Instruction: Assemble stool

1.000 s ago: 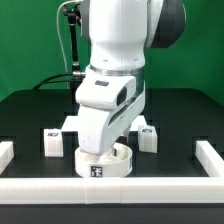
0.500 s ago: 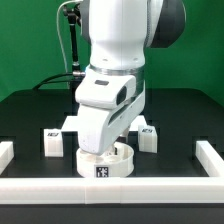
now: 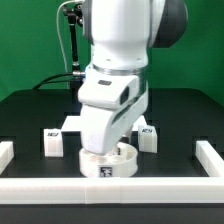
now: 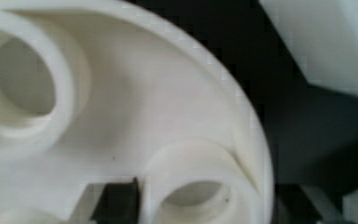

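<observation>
My gripper (image 3: 102, 149) is down at the lower middle of the frame, right on the seat (image 3: 118, 160), and my bulky white wrist hides the fingers from the exterior view. In the wrist view dark finger shapes stand on either side of a piece of the seat, so I take my jaws as closed on the seat. How much of it sits between them is too blurred to tell.

The seat is a thick white disc lying flat on the black table (image 3: 180, 110), just behind the front rail (image 3: 150, 190). A black-and-white tag (image 3: 100, 170) shows on its side wall, facing the camera. In the wrist view the seat fills most of the picture. I can make out a large socket (image 4: 30, 80) and a small socket (image 4: 202, 197), both round and white.

Two legs stand upright on the table, one on each side of my arm. One leg (image 3: 52, 143) is at the exterior view's left, near the seat but apart from it. The other leg (image 3: 147, 137) is at the exterior view's right, a little further back and close to the seat's rim. Each carries a tag on its upper part.

A side rail (image 3: 5, 152) ends at the left edge of the frame and another side rail (image 3: 211, 156) at the right edge
</observation>
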You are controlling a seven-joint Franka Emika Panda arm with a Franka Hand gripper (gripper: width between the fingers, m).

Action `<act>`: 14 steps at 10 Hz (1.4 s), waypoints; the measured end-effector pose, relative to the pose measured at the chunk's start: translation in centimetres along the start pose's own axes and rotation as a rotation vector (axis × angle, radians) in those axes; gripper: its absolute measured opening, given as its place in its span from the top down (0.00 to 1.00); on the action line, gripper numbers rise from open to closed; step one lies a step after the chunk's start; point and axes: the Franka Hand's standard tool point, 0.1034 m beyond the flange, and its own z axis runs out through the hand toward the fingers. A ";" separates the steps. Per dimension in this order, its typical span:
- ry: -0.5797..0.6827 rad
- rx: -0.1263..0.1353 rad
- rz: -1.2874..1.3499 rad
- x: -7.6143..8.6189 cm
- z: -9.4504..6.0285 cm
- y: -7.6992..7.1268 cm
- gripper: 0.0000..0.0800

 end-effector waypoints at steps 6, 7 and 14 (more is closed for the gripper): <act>0.017 -0.020 -0.009 7.2 -0.3 -1.1 0.59; 0.020 -0.024 -0.002 8.0 -0.3 -1.1 0.59; 0.035 -0.045 0.036 11.0 -0.5 -1.0 0.49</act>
